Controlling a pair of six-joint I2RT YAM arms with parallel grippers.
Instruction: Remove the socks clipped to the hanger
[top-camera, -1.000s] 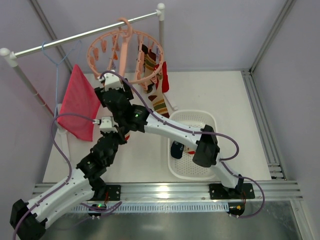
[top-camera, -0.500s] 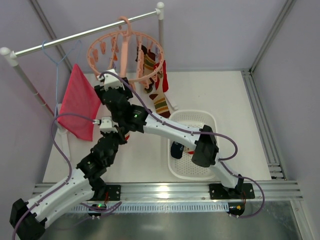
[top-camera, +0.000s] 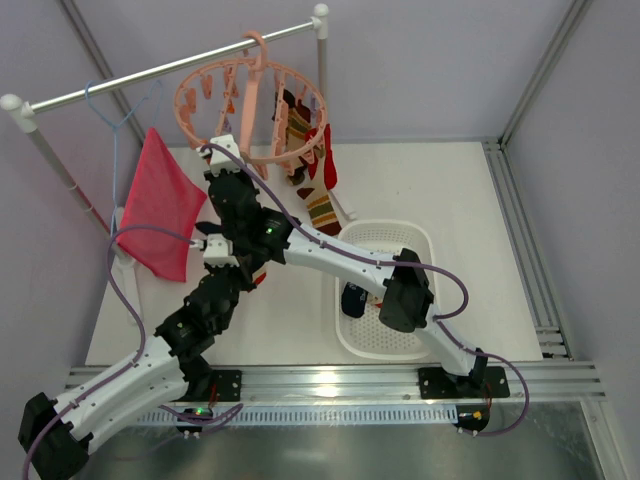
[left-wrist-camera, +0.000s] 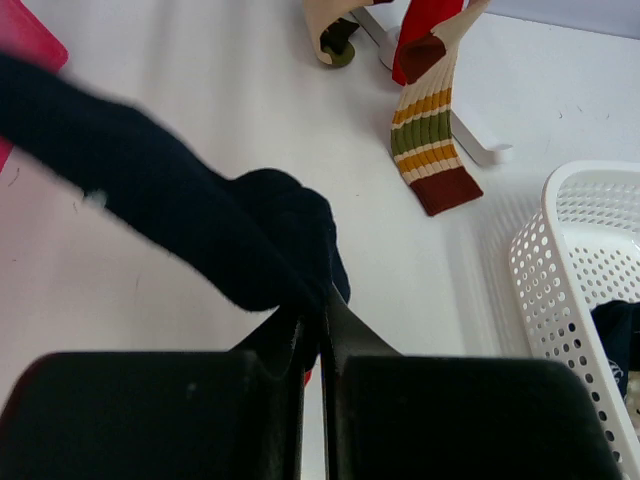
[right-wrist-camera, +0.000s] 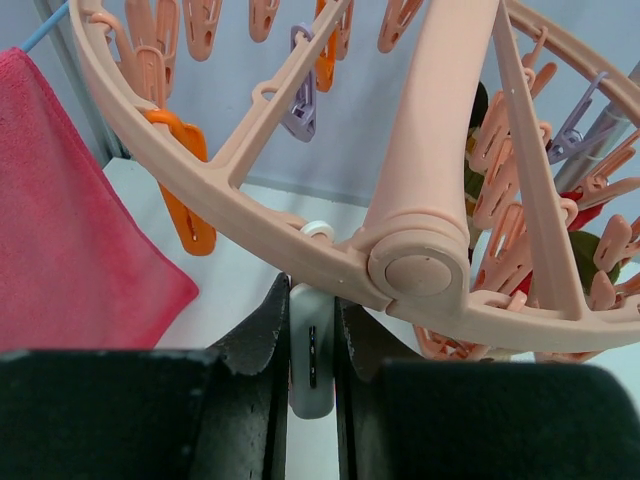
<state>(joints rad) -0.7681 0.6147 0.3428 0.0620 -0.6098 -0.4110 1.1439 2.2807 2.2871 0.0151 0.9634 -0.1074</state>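
Observation:
The salmon-pink ring hanger (top-camera: 250, 110) hangs by its hook from the rail. Red, striped and patterned socks (top-camera: 303, 135) are clipped along its right side, and the striped sock (left-wrist-camera: 430, 150) dangles lowest. My right gripper (right-wrist-camera: 312, 305) sits just under the ring (right-wrist-camera: 430, 200), shut on a pale grey clip peg (right-wrist-camera: 311, 360). In the top view it lies at the ring's near-left edge (top-camera: 222, 158). My left gripper (left-wrist-camera: 318, 312) is shut on a dark navy sock (left-wrist-camera: 200, 230), low over the table. The right arm partly hides it in the top view (top-camera: 245, 268).
A white perforated basket (top-camera: 415, 235) stands right of centre with a dark sock (top-camera: 352, 298) inside. A large pink-red cloth (top-camera: 155, 205) hangs from a thin light-blue wire hanger (top-camera: 110, 120) on the left. The rail's right post (top-camera: 322, 60) stands behind the socks.
My right gripper was open and has shut on the grey clip peg, rising slightly to the ring. The left gripper keeps its hold on the navy sock.

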